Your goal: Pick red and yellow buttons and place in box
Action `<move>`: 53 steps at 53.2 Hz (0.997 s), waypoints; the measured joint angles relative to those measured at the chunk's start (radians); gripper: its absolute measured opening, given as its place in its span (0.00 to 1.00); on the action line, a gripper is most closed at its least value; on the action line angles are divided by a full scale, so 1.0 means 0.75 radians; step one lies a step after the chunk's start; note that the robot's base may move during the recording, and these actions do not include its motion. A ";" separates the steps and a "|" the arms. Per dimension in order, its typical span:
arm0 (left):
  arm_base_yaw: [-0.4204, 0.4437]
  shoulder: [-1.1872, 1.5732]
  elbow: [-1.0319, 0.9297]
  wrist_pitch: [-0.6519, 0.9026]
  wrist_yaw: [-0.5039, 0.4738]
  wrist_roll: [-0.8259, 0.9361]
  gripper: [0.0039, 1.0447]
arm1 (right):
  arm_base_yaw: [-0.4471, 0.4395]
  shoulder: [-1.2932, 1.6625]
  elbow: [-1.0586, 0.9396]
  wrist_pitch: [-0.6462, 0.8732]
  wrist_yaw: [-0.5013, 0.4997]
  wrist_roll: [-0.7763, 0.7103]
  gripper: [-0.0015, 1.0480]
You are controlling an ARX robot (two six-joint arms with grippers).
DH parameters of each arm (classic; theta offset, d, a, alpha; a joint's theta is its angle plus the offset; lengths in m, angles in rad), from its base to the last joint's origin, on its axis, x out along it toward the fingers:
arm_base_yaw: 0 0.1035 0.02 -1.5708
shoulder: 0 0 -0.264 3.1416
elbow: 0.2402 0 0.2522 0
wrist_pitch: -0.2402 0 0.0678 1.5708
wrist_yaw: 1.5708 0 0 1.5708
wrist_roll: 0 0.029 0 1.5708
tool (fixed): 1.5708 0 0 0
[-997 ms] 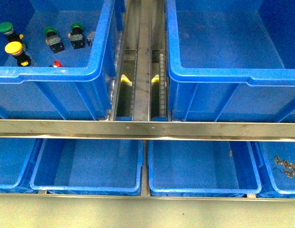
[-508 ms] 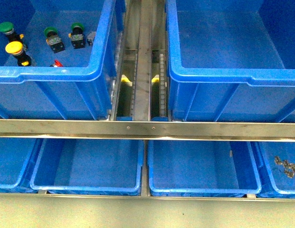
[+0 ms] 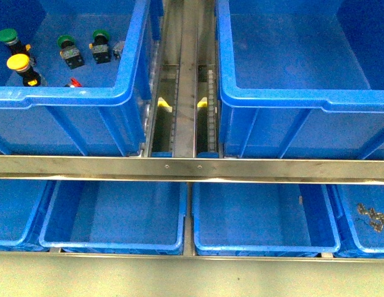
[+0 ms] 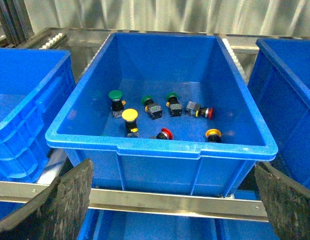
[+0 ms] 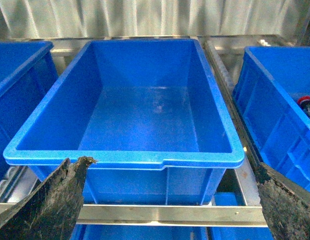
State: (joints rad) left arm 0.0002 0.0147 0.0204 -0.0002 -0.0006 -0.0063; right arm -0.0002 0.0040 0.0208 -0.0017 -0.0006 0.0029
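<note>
Several buttons lie in the left deep blue crate (image 4: 159,150). A yellow button (image 4: 129,115) stands near its front wall, and a red button (image 4: 165,133) and another yellow button (image 4: 213,133) sit against that wall. A second red button (image 4: 207,112) lies on its side. The front view shows the yellow button (image 3: 18,62) and a sliver of red button (image 3: 73,82). The box (image 5: 125,161), the right deep crate (image 3: 303,99), holds nothing. My left gripper (image 4: 172,205) is open, in front of and below the button crate. My right gripper (image 5: 169,205) is open before the box. Neither arm shows in the front view.
Three green-capped switches (image 4: 115,95) (image 4: 147,100) (image 4: 172,96) lie among the buttons. A steel rail (image 3: 192,168) crosses in front of both crates, with shallower blue trays (image 3: 111,247) below it. A roller track (image 3: 187,93) runs between the crates. A further crate (image 5: 274,100) holds a red-capped part (image 5: 304,101).
</note>
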 joint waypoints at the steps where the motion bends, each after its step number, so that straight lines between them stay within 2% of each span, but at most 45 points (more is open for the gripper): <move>1: 0.000 0.000 0.000 0.000 0.000 0.000 0.93 | 0.000 0.000 0.000 0.000 0.000 0.000 0.94; 53: -0.001 0.000 0.000 -0.001 0.000 0.003 0.93 | 0.001 0.000 0.000 0.000 0.001 0.000 0.94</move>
State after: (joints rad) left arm -0.0006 0.0147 0.0204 -0.0006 -0.0006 -0.0044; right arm 0.0006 0.0040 0.0208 -0.0017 -0.0002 0.0029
